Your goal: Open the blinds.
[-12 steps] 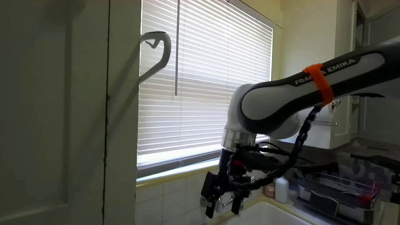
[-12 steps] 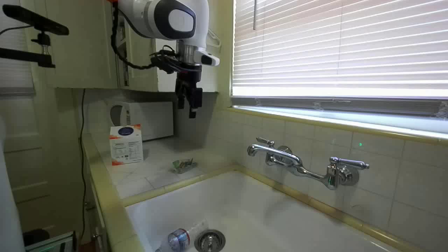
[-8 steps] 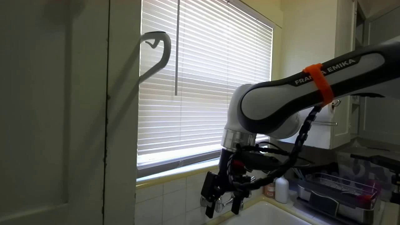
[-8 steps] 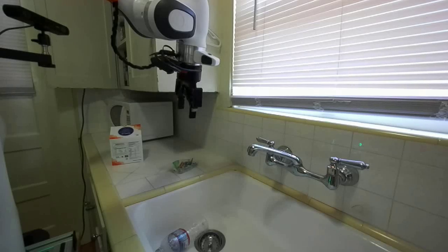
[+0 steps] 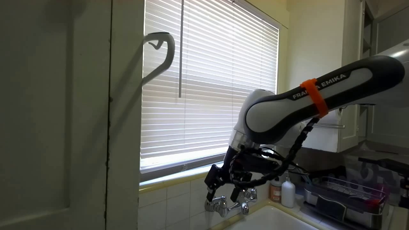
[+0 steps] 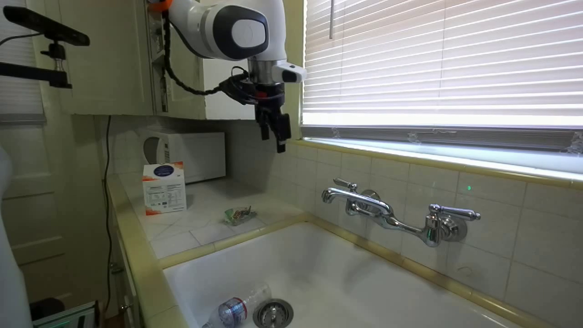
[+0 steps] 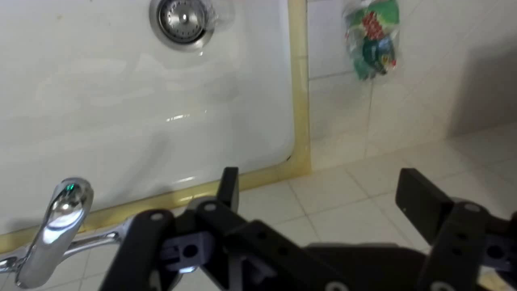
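White horizontal blinds (image 5: pixel 207 111) hang lowered over the window, and they also show in an exterior view (image 6: pixel 432 82). Thin lines of light pass between the slats. A thin grey wand (image 5: pixel 181 64) hangs in front of the slats; its lower end shows in an exterior view (image 6: pixel 331 20). The grey bottom rail (image 6: pixel 437 136) hangs just above the sill. My gripper (image 5: pixel 223 195) points downward, slightly tilted, below the sill's height. It is apart from the blinds and wand, near the window's corner (image 6: pixel 273 141). In the wrist view the fingers (image 7: pixel 317 182) are wide apart with nothing between.
A chrome faucet (image 6: pixel 382 209) juts from the tiled wall over the white sink (image 6: pixel 319 255). A wall cabinet (image 5: pixel 316 64) stands beside the window. A pale hook-shaped handle (image 5: pixel 169 51) sticks out before the blinds. A dish rack (image 5: pixel 345 198) and bottles (image 5: pixel 288 193) stand on the counter.
The arm has moved toward the window and the gripper has risen a little and tilted. The fingers stay open. The blinds and wand have not moved.
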`<move>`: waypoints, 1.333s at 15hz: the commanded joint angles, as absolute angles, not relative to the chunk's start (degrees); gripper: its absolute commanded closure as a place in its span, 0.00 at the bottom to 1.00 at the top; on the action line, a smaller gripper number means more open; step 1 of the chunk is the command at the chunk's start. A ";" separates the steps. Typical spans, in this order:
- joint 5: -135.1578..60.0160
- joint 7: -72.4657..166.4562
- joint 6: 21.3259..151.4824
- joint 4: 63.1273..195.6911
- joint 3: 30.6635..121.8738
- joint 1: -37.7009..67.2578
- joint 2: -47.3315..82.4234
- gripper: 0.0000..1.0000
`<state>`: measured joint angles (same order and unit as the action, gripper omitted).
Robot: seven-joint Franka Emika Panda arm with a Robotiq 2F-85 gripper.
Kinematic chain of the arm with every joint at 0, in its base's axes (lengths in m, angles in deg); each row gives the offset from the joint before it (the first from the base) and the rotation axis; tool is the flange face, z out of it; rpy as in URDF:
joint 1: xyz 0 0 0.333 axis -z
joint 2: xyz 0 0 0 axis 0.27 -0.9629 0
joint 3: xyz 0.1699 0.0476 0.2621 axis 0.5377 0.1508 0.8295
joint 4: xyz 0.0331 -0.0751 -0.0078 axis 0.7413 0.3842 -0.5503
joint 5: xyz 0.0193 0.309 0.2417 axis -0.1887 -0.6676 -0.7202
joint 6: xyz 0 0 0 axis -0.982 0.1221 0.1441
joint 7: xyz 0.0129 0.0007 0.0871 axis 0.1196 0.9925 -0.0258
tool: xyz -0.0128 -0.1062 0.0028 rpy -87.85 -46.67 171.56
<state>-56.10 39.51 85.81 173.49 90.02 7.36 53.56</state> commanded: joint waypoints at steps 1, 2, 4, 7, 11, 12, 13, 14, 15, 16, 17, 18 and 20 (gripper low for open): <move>-53.19 38.77 97.08 174.65 88.69 10.42 49.28 0.00; -52.33 38.22 100.63 174.72 88.36 11.24 47.72 0.00; -50.95 37.48 107.83 174.10 87.68 12.66 44.31 0.00; -47.52 35.85 117.62 172.85 87.15 14.43 39.76 0.34; -38.27 31.64 126.21 169.73 87.50 18.08 35.38 0.67; -36.15 30.52 127.13 168.75 87.24 18.65 34.74 0.74; -34.20 29.23 127.55 167.60 86.97 19.22 34.24 0.81; -32.45 28.24 127.62 166.77 86.67 19.65 34.00 0.89; -30.32 26.80 127.65 165.87 86.38 20.18 33.68 0.96; -27.00 24.82 128.17 164.97 85.89 20.86 33.09 1.00; -24.60 23.11 128.05 164.24 85.54 21.19 32.71 1.00; -21.51 20.89 128.13 163.39 85.08 21.53 32.25 1.00; -14.33 15.82 128.63 162.08 83.94 21.96 31.39 1.00</move>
